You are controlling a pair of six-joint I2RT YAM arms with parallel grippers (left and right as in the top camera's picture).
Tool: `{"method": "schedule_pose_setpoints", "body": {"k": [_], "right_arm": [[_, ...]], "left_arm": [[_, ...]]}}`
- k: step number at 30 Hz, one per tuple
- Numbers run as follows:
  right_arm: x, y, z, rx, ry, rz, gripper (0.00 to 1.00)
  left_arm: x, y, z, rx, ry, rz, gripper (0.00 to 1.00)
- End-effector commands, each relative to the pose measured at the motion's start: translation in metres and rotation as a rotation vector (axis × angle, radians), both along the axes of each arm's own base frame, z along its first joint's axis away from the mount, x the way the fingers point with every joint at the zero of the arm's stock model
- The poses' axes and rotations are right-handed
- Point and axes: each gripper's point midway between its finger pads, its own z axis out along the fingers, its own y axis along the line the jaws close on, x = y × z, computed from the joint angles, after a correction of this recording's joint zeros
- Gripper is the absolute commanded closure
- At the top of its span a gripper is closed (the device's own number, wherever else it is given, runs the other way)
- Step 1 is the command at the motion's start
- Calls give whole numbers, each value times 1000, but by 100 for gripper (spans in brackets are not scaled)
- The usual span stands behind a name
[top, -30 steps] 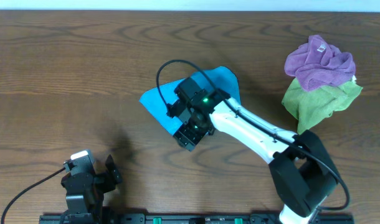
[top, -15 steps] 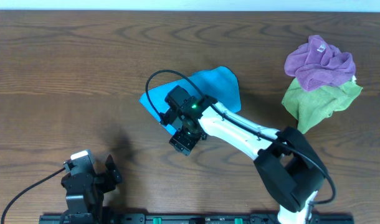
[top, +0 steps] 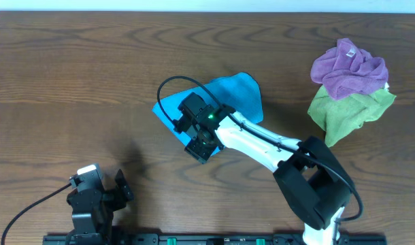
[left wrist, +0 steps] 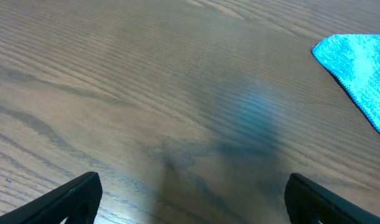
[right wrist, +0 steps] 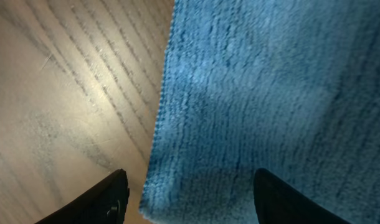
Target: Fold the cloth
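The cloth (top: 240,92) is a bright sky-blue fuzzy towel lying near the middle of the wooden table (top: 71,75), partly under my right arm. My right gripper (top: 201,145) is down at the cloth's near-left edge. In the right wrist view that gripper (right wrist: 190,199) stands open, its two dark fingers straddling the hem of the cloth (right wrist: 252,93), with bare wood to the left. My left gripper (top: 109,188) rests at the table's front left, well away. It is wide open over bare wood (left wrist: 193,199), and a corner of the cloth (left wrist: 364,62) shows at the far right.
A purple cloth (top: 348,67) lies bunched on top of a light green cloth (top: 343,112) at the right side of the table. The right arm's white link (top: 269,143) runs from the front right towards the middle. A black cable (top: 177,92) loops over the blue cloth.
My right gripper has moved left along the cloth to its near-left edge, and its jaws have come somewhat closer together. The left arm has not moved.
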Motion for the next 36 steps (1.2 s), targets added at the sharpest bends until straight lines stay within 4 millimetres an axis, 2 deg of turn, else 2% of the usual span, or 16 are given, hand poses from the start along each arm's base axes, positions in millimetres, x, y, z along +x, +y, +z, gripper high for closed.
{"method": "schedule_pose_setpoints", "body": {"k": [1,10,12,17,18,22,24,29,34,36], "right_arm": [[2,3,0,-8,-19,20,36],[-1,0,-13,-33,6,21,39],[0,1,-12,-31,1,21,50],[11,0,-8,-51,-50,12,93],[13,3,-3,-45,-62,13,99],[26,23,24,12,-121,23,99],[36,45,50,71,-182,55,99],[53,87,82,200,-306,92,99],[64,117,92,300,-388,94,98],[68,125,88,323,-397,81,88]], "left_arm": [[-8,-1,-21,13,75,-19,5],[-8,-1,-21,13,75,-19,5],[-8,-1,-21,13,75,-19,5],[-8,-1,-21,13,75,-19,5],[-8,-1,-21,13,75,-19,5],[-8,-1,-21,13,75,-19,5],[-8,-1,-21,13,74,-19,5],[-5,-1,-18,7,56,-13,5],[-5,-1,-17,5,54,-12,5],[-4,-1,-17,4,50,-13,5]]}}
